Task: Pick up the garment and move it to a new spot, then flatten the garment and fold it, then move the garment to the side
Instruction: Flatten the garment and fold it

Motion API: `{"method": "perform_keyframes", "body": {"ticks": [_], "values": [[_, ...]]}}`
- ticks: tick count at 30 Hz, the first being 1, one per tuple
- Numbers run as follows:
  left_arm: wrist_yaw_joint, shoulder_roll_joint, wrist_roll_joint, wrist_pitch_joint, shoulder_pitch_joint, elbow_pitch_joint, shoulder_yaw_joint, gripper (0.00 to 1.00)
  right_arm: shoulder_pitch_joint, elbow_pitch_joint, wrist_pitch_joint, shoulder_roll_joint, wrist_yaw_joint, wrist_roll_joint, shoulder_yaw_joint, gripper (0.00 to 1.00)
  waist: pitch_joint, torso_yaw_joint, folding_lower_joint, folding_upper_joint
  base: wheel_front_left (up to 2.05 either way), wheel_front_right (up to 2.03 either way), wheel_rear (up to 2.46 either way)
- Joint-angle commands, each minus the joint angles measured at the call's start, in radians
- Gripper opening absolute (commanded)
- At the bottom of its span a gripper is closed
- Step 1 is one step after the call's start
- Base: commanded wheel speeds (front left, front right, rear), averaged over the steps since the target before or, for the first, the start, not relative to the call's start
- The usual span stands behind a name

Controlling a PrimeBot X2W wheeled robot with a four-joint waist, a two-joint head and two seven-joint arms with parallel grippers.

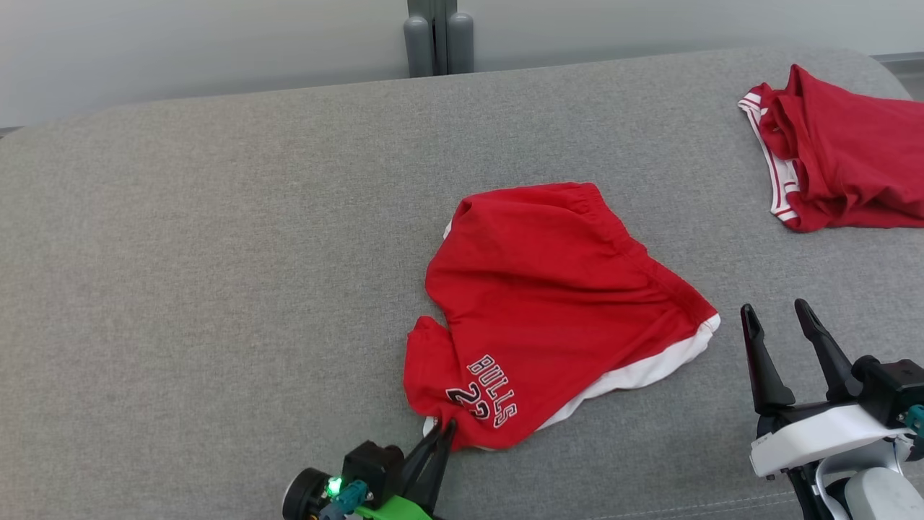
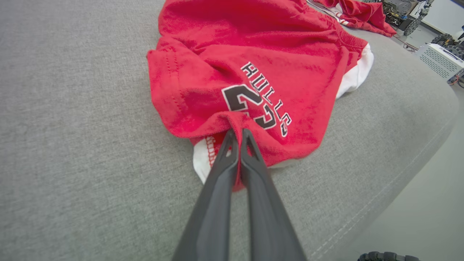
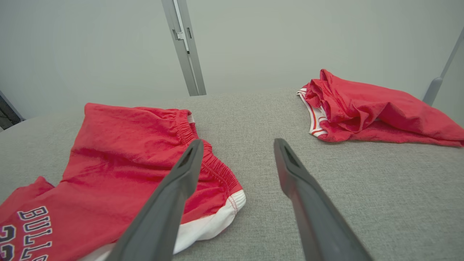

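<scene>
Pinching left gripper [image 2: 237,135]: two long dark fingers pressed together on a fold of the near hem, right under the "BULLS" print, at 7 o'clock of the garment.
Crumpled red fabric shorts [image 1: 548,289]: white-edged, lying near the middle of the grey woven cushion [image 1: 216,253], elastic waistband toward 1 o'clock.
Hovering right gripper [image 1: 776,312]: fingers spread, nothing between them, at 4 o'clock of the shorts, near the white hem.
Bunched second red garment [image 1: 844,152]: striped white trim, at 2 o'clock, well apart.

You get bright, soft, even light; the red shorts [image 1: 548,303] cast only faint shadows, and both wrist views bulge at their edges.
</scene>
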Motion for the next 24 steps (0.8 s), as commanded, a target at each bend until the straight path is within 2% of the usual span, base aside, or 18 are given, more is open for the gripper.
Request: {"method": "perform_keyframes", "body": {"ticks": [1,9,18,23,24], "values": [[0.008,0.005,0.011,0.000,-0.017,-0.021,0.013,0.00,-0.007,-0.005,-0.004,0.003,-0.002,-0.005,-0.004,1.00,0.002,0.002,0.0000,0.0000,0.00,0.00,0.00],[0.004,0.006,0.058,0.000,-0.087,-0.065,0.096,0.00,-0.021,0.001,-0.004,0.003,-0.002,-0.001,0.004,1.00,0.026,-0.008,0.0000,0.0000,0.00,0.00,0.00],[-0.011,0.005,0.080,0.000,-0.209,0.055,0.156,0.00,-0.049,0.023,-0.004,-0.005,-0.002,0.013,0.012,1.00,0.064,-0.051,0.0000,0.0000,0.00,0.00,0.00],[-0.014,0.005,0.082,0.000,-0.226,0.097,0.182,0.00,-0.053,0.028,-0.004,-0.001,-0.002,0.012,0.011,1.00,0.066,-0.057,0.0000,0.0000,0.00,0.00,0.00],[-0.015,0.005,0.083,0.000,-0.222,0.100,0.187,0.24,-0.050,0.030,-0.004,0.002,-0.002,0.011,0.009,1.00,0.063,-0.056,0.0000,0.0000,0.00,0.00,0.00]]}}
